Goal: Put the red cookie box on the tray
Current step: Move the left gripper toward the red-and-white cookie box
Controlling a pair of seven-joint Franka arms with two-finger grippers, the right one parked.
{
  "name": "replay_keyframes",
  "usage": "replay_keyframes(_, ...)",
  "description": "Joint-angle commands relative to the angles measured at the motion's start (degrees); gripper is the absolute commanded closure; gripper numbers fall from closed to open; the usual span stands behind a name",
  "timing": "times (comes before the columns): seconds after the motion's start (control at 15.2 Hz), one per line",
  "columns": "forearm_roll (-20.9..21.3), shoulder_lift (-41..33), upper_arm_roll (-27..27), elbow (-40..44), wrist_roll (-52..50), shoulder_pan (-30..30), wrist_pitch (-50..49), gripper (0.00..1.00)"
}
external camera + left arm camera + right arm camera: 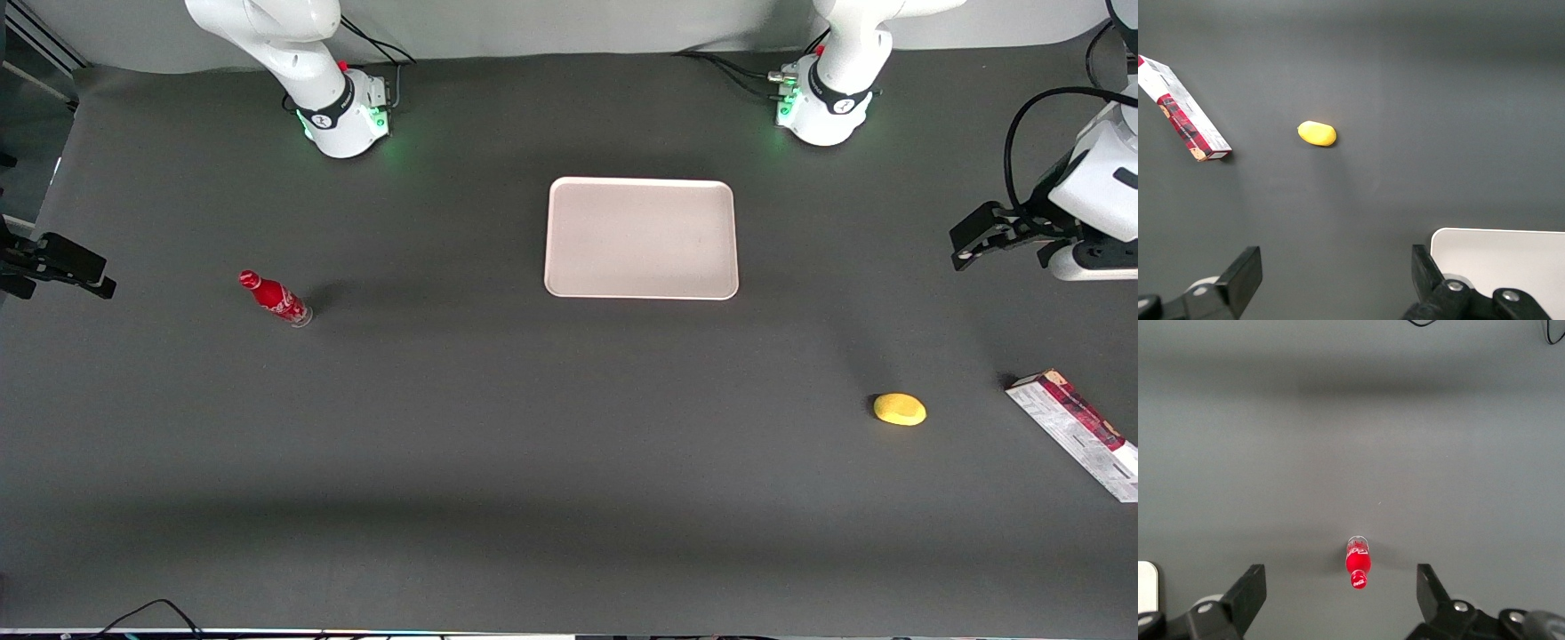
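The red cookie box (1076, 434) lies flat on the dark table at the working arm's end, nearer the front camera than the tray; the wrist view shows its red and white face (1183, 119) slanted. The pale tray (641, 236) rests in the table's middle with nothing on it, and one corner (1501, 260) shows in the wrist view. My gripper (969, 244) hangs above the table at the working arm's end, farther from the front camera than the box and well apart from it. It is open (1336, 280) with only bare table between its fingers.
A yellow lemon-like object (900, 409) lies between the box and the table's middle, also seen as a yellow lump (1317, 133) in the wrist view. A small red bottle (275, 299) stands toward the parked arm's end.
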Motion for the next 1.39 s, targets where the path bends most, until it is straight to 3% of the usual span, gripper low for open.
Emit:
replay_keyframes(0.0,0.0,0.8,-0.2,1.6,0.8,0.3,-0.1,0.00)
replay_keyframes(1.32,0.4,1.8,-0.9,2.2,0.1,-0.4,-0.5,0.00)
